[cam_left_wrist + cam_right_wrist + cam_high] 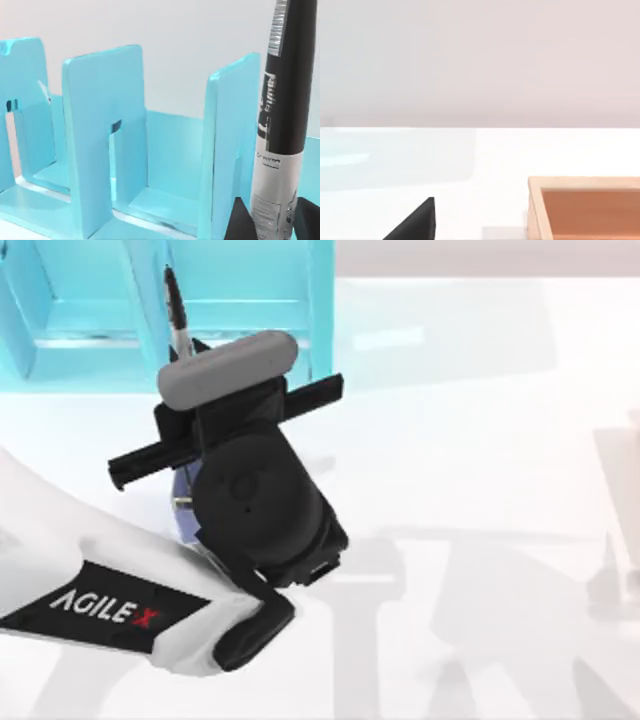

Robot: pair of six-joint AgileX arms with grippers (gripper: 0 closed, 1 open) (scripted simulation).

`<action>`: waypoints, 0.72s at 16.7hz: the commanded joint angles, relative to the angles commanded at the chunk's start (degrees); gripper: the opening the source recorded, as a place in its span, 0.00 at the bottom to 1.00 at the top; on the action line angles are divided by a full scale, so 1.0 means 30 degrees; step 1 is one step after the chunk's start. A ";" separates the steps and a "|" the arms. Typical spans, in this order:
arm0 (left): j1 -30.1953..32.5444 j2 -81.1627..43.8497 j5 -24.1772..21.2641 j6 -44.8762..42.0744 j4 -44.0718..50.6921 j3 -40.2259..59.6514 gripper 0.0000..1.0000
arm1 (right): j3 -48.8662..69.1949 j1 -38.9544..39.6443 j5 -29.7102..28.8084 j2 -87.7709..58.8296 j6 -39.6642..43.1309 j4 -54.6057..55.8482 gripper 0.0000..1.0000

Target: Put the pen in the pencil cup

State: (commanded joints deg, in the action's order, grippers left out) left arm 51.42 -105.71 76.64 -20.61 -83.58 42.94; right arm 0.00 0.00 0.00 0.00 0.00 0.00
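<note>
The counter point(480, 440) is a pale, glossy white surface; a large turquoise shelf unit point(240, 300) with upright dividers stands along its far edge at the top view's left.

The left arm point(100, 580) reaches in from the top view's left; its wrist hangs over the area just in front of the shelf unit. The left claw point(265, 225) is clenched on the pen point(282, 125); in the left wrist view the dark fingers point(240, 222) flank the pen's pale grey lower end, and the black barrel rises from them. In the top view the pen projects past the wrist toward the shelf unit.

The pencil cup point(182, 508) is mostly hidden beneath the left wrist; a blue-violet sliver shows at the wrist's left edge, on the counter near the shelf unit.

The right claw point(417, 222) is parked near an orange-brown box point(585, 210); whether it is released or clenched cannot be told.

Step in hand, as judged: carrying the pen to the cup. The next move calls for centring the pen's lower end over the cup opening, lowering it inside the rim, then releasing; alignment cannot be confirmed, since the wrist covers the cup.
</note>
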 joint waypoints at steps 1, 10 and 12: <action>-0.0031 0.0003 -0.0036 0.0082 0.0061 -0.0006 0.00 | 0.0000 0.0000 0.0000 0.0000 0.0000 0.0000 1.00; -0.0047 0.0001 -0.0055 0.0120 0.0093 -0.0009 0.38 | 0.0000 0.0000 0.0000 0.0000 0.0000 0.0000 1.00; -0.0047 0.0001 -0.0055 0.0120 0.0093 -0.0009 0.53 | 0.0000 0.0000 0.0000 0.0000 0.0000 0.0000 1.00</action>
State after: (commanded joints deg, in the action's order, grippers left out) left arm 51.28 -105.71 76.48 -20.25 -83.30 42.91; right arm 0.00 0.00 0.00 0.00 0.00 0.00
